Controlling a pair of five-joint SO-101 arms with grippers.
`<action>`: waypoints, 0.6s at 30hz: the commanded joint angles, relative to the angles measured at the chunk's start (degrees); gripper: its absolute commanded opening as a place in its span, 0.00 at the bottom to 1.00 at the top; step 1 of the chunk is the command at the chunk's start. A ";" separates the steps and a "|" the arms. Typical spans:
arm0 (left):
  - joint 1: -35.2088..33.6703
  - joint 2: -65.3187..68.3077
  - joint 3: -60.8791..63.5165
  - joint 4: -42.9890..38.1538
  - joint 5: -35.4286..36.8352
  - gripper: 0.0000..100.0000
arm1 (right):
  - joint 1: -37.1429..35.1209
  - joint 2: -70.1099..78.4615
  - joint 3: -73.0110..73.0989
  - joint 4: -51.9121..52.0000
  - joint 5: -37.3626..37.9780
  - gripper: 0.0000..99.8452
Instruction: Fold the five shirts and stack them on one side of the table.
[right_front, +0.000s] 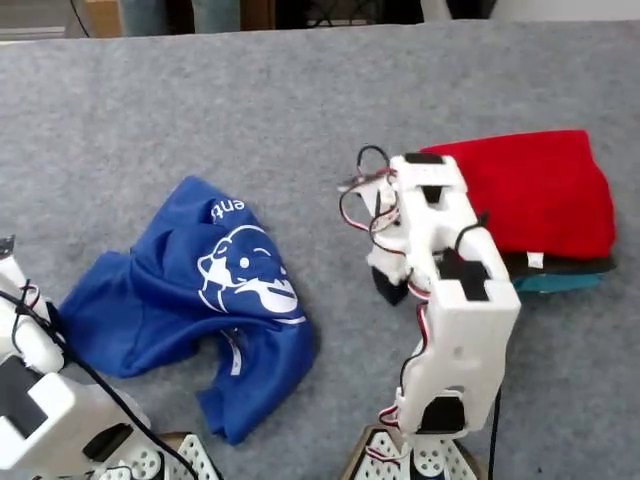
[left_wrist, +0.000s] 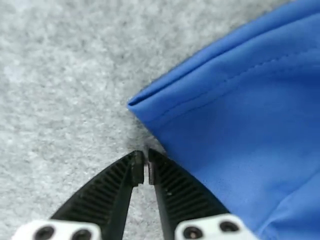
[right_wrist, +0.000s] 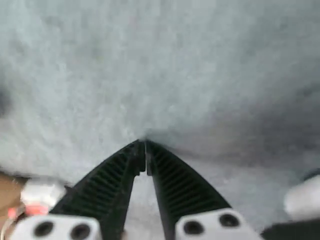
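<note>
A blue shirt (right_front: 200, 300) with a white print lies crumpled on the grey table (right_front: 300, 90), left of the middle. In the left wrist view my left gripper (left_wrist: 144, 169) is shut on nothing, its tips just beside a folded corner of the blue shirt (left_wrist: 240, 125). At the right stands a stack with a folded red shirt (right_front: 540, 190) on top and black and teal layers (right_front: 560, 282) under it. My right gripper (right_wrist: 145, 151) is shut, empty, low over bare grey table. The right arm (right_front: 450, 290) stands just left of the stack.
The left arm's base (right_front: 35, 400) sits at the near left corner, with a black cable running along it. Loose red and black wires (right_front: 365, 205) hang off the right arm. The table's far quarter is bare grey felt.
</note>
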 joint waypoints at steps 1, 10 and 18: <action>3.65 0.00 -0.66 4.13 -0.62 0.03 | -4.57 -10.51 0.31 0.09 0.00 0.02; 2.33 -19.25 -8.40 18.20 4.48 0.12 | -30.07 -26.15 -5.32 2.29 -7.56 0.25; -7.25 -37.36 -8.84 20.48 9.58 0.24 | -50.55 -15.34 -7.34 -1.14 -8.00 0.46</action>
